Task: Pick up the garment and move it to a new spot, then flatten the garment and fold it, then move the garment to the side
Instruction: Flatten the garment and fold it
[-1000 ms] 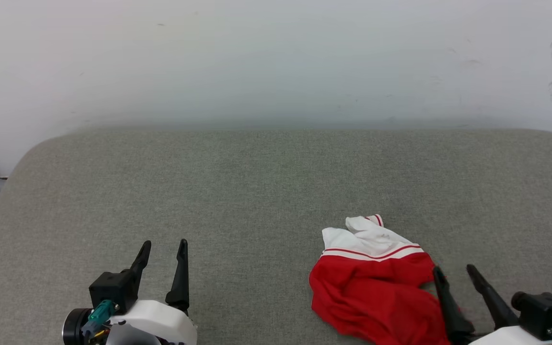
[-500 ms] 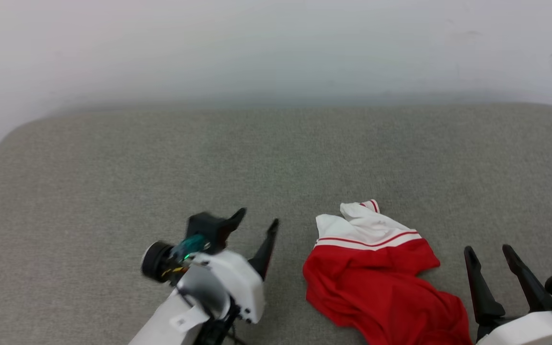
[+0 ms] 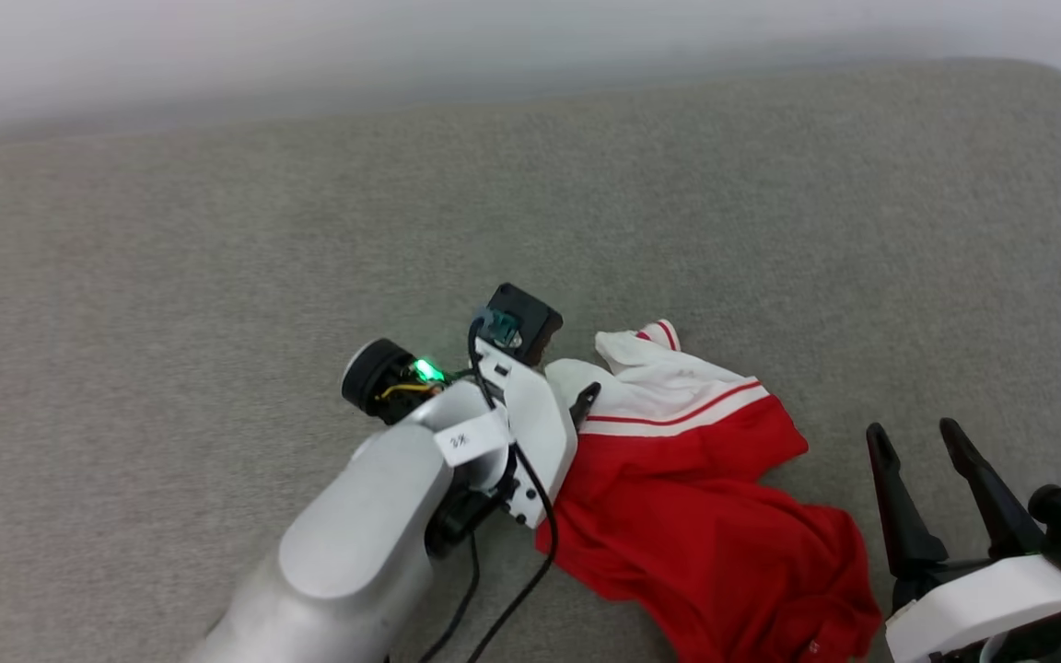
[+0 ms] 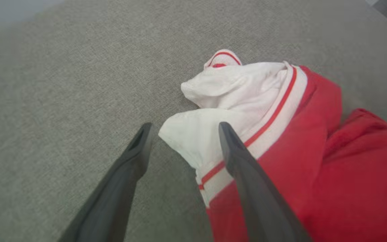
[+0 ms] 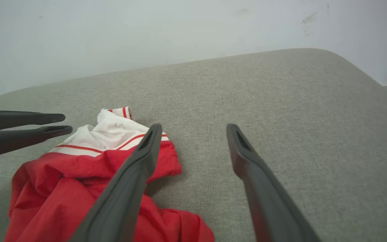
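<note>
My pale-grey tubular left forearm [image 3: 355,552] ends in a white wrist shell [image 3: 540,424] bearing a scribbled white label [image 3: 464,439], a green light [image 3: 426,371], a round black camera barrel [image 3: 369,376], a teal plug [image 3: 496,324] and loose black cables [image 3: 519,580]; my left gripper [image 4: 184,126] and right gripper [image 3: 911,428] each have two long tapered dark-grey fingers [image 5: 252,174]

Soft, even, bright light casts only faint shadows beside the red shirt [image 3: 705,516] on the grey cushion [image 3: 217,230], while the pale wall [image 3: 309,46] behind looks hazy and the wrist views stretch toward their edges.

Grey fabric-covered surface [image 3: 217,230]; crumpled red-and-white garment [image 3: 705,516] lying directly on it, toward front right.
</note>
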`<state>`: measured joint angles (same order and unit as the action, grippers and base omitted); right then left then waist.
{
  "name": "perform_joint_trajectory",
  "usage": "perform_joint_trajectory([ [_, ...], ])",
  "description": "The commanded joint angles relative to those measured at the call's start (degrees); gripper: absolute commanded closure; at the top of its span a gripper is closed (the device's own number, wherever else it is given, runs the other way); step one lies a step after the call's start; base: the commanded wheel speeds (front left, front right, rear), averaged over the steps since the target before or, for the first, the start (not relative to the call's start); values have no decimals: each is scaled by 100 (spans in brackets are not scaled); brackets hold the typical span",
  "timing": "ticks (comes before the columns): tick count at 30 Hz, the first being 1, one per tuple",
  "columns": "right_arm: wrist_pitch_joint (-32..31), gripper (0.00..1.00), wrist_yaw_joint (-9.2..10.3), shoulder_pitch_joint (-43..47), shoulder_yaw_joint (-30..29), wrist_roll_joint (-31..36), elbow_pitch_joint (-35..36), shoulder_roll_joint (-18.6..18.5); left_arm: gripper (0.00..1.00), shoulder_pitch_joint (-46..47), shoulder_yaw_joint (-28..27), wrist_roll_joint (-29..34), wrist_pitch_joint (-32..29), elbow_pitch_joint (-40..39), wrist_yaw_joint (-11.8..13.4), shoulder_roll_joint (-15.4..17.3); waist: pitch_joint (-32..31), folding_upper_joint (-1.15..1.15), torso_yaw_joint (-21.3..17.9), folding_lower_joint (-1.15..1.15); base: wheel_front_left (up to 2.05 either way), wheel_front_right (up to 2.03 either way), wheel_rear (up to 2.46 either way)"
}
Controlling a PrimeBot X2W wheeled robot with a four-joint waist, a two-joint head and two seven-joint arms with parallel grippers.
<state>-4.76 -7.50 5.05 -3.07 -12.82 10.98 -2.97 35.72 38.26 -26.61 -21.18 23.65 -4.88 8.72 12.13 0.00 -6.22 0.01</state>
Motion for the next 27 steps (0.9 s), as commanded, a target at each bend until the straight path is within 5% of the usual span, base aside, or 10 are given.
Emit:
perform_joint_trajectory([
  [1, 66, 0, 2, -130, 52, -81, -60, 12, 0, 244, 74, 10, -167, 204, -70, 20, 248, 0, -240, -1, 0, 0, 0],
  [11, 283, 0, 2, -277, 152, -278, -369, 13, 0, 762, 789, -132, -1228, 1203, -255, 193, 487, 0, -523, -1, 0, 0, 0],
  [12, 299, 0, 2, -285, 137, -270, -398, 12, 52, 751, 897, -186, -1321, 1247, -261, 220, 494, 0, -537, -1, 0, 0, 0],
  [13, 334, 0, 2, -292, 120, -268, -416, 12, 83, 783, 1031, -243, -1362, 1225, -266, 245, 501, 0, -546, -1, 0, 0, 0],
  [14, 347, 0, 2, -296, 111, -273, -434, 12, 100, 808, 1168, -307, -1374, 1183, -266, 265, 509, 0, -547, -1, 0, 0, 0],
  [20, 408, 0, 2, -361, 91, -323, -568, 13, 100, 1376, 1277, -214, -577, 955, -217, 467, 381, 0, -462, -1, 0, 0, 0],
  [27, 359, 0, 2, -249, 3, -326, -683, 12, 100, 1622, 831, -72, 437, 811, 327, 596, 40, 0, -296, -1, 0, 0, 0],
])
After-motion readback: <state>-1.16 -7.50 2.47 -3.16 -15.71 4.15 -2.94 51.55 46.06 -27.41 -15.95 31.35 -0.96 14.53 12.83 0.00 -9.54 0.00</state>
